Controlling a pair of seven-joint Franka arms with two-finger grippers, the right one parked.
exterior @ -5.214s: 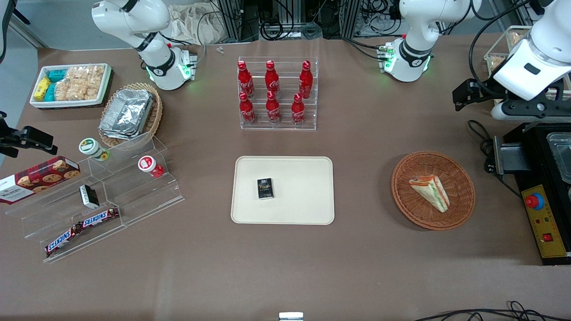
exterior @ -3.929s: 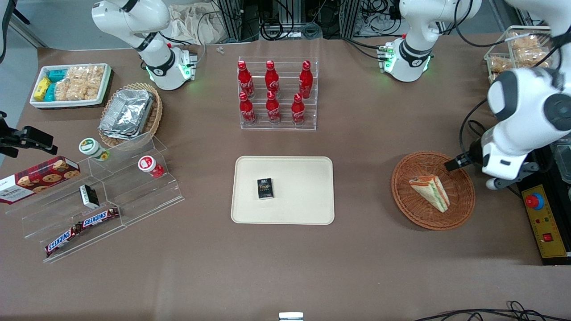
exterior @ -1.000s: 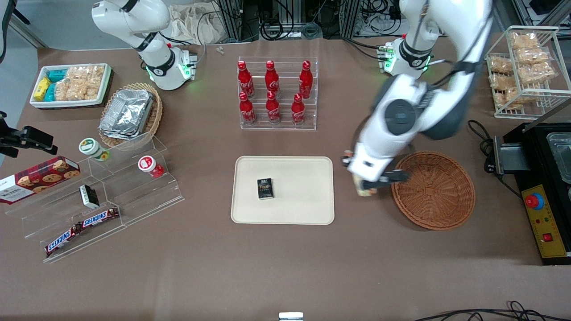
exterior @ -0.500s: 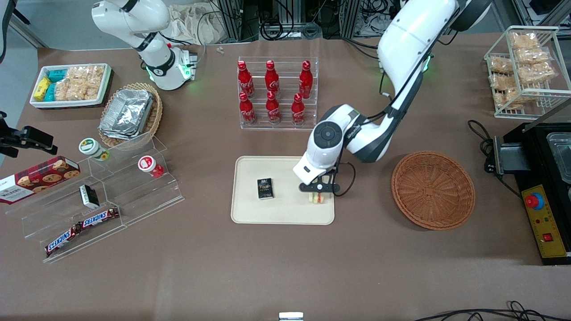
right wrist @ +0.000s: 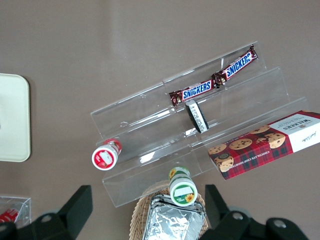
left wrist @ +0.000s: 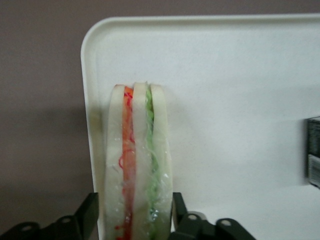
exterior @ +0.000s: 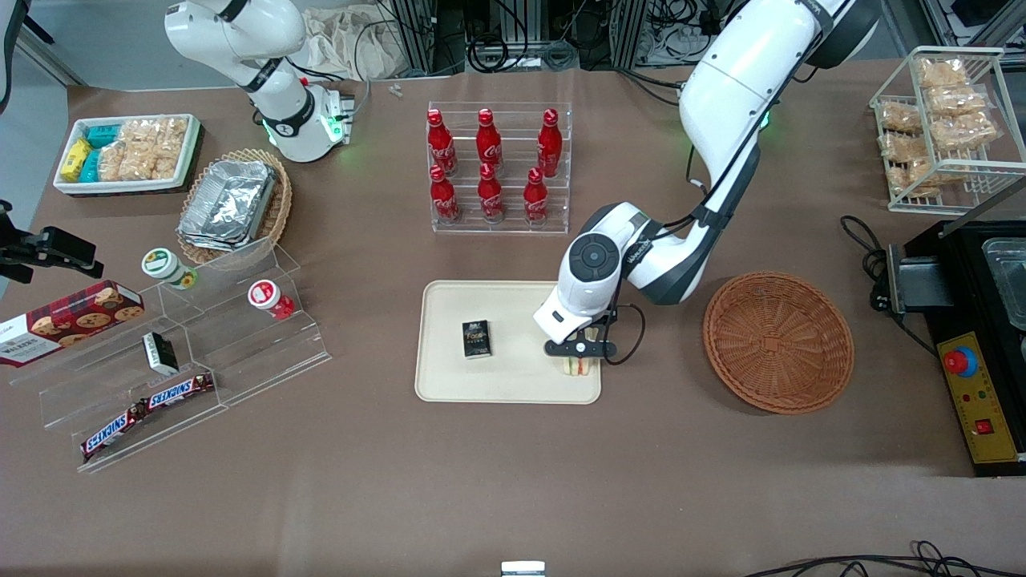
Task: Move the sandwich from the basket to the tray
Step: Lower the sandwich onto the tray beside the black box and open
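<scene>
The hand is hanging over the corner of the tray nearest the basket, letting go of the sandwich, of which the front view is showing only a small striped end poking out toward the camera. The basket is sitting well apart toward the working arm's end of the counter, holding nothing. A small dark box is lying on the tray beside the hand.

The left wrist view is showing what the front view hides: the hand is releasing the sandwich on both bread faces, filling edge up, over the tray's rounded corner.

The right wrist view is showing a tray end and an acrylic stand with snack bars.
</scene>
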